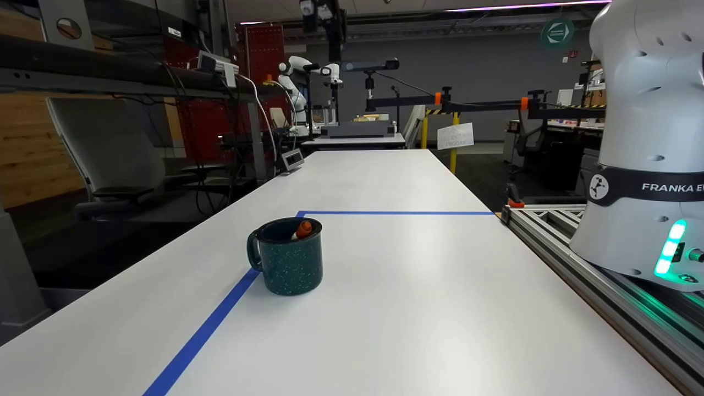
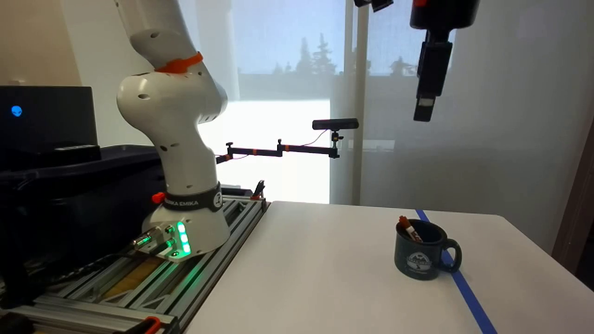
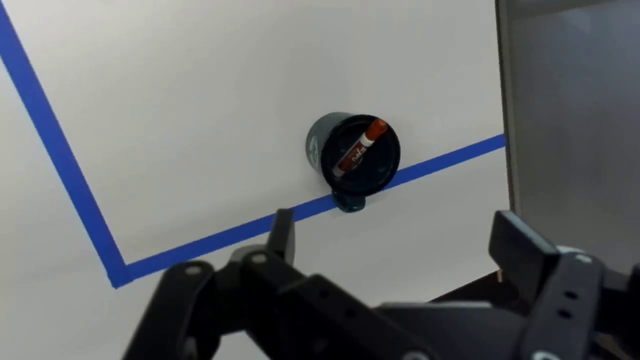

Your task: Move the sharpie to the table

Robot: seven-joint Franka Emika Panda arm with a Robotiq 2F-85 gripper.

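The sharpie [image 3: 361,147] is a reddish marker with an orange-red cap and white band. It leans inside the dark teal mug [image 2: 417,263], its cap at the rim; its cap end also shows in an exterior view [image 1: 303,229]. The mug [image 1: 291,265] stands upright on the white table [image 1: 396,286], beside a blue tape line, with its handle over the tape. My gripper [image 3: 393,220] is open and empty, its black fingers wide apart. In an exterior view the gripper [image 2: 424,109] hangs well above the table and mug, pointing down.
Blue tape [image 3: 230,240] marks a corner on the table. The robot base [image 2: 190,227] stands on a metal-railed bench [image 2: 241,241] along the table's edge. A camera on a black arm [image 2: 335,124] reaches out near the table's end. A small grey device [image 1: 292,159] sits at the far table edge.
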